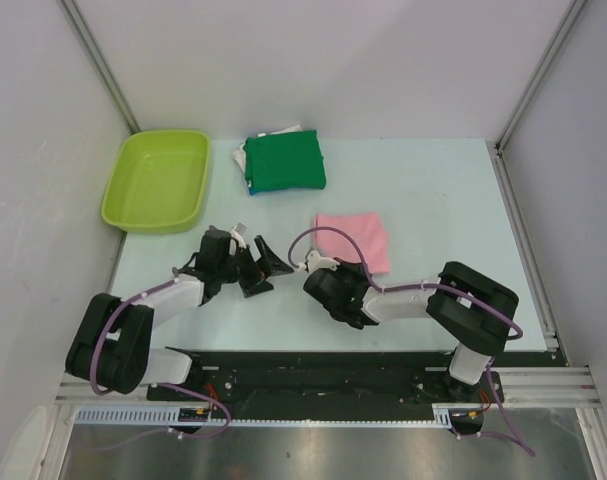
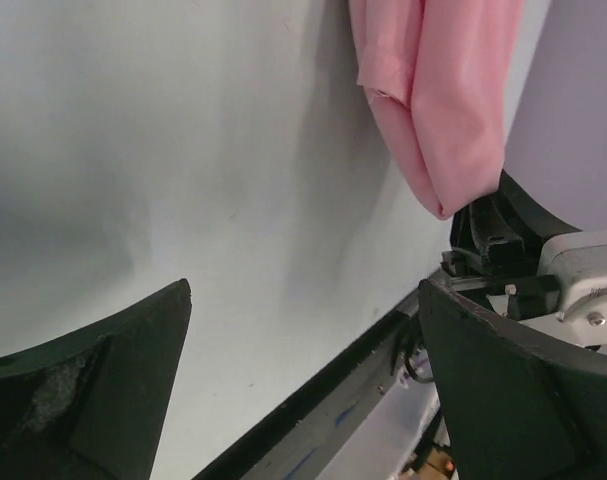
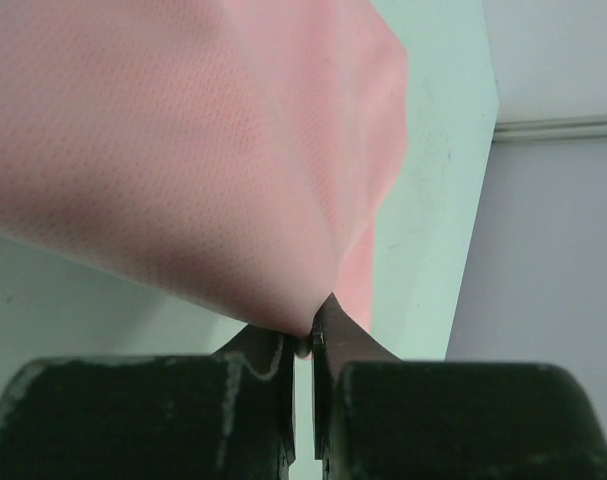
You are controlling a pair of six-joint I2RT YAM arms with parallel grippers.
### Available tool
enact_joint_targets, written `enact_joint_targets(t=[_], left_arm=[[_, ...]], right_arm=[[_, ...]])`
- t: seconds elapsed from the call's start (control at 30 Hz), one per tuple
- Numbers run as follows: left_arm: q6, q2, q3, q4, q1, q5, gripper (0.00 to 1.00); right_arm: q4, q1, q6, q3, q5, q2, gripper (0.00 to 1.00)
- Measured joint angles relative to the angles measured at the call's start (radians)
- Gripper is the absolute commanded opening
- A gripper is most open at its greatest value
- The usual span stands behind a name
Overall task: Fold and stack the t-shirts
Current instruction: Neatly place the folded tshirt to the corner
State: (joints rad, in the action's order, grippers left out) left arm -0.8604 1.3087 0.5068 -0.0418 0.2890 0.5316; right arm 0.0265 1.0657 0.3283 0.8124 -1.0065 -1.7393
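Low over table (image 1: 433, 200), right pincer (image 3: 303, 345) pinches pink t-shirt (image 1: 353, 240).

My pale mint table (image 1: 433, 200) stands between plain white walls (image 1: 363, 60). Grey metal posts (image 1: 100, 62) climb at eleven and one o'clock. At six o'clock a black base plate (image 1: 313, 385) lines the table's edge. The light is soft and even.

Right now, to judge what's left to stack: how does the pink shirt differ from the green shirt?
The pink shirt lies alone toward the near side; the green shirt sits farther back, on top of a pile with white cloth showing beneath. The right gripper is shut on the pink shirt's corner; nothing touches the green shirt. Both are folded into rough rectangles on the table.
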Motion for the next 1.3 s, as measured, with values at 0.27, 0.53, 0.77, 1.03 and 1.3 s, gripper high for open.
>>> enact_joint_targets(t=[0.27, 0.53, 0.77, 1.03, 1.3], left_arm=[[-0.185, 0.126, -0.074, -0.29, 0.048, 0.057, 1.0], [-0.391, 0.325, -0.088, -0.618, 0.114, 0.109, 1.0], [-0.461, 0.425, -0.039, -0.7, 0.181, 0.112, 1.0], [-0.521, 0.538, 0.047, -0.775, 0.217, 0.107, 1.0], [-0.554, 0.623, 0.139, -0.816, 0.235, 0.1, 1.0]], right_arm=[[-0.117, 0.06, -0.102, -0.016, -0.011, 0.025, 0.0], [-0.164, 0.077, -0.147, -0.02, -0.025, 0.034, 0.0], [-0.18, 0.097, -0.156, -0.031, -0.034, 0.065, 0.0], [-0.202, 0.134, -0.172, -0.031, -0.049, 0.096, 0.0], [-0.243, 0.165, -0.197, -0.031, -0.062, 0.113, 0.0]])
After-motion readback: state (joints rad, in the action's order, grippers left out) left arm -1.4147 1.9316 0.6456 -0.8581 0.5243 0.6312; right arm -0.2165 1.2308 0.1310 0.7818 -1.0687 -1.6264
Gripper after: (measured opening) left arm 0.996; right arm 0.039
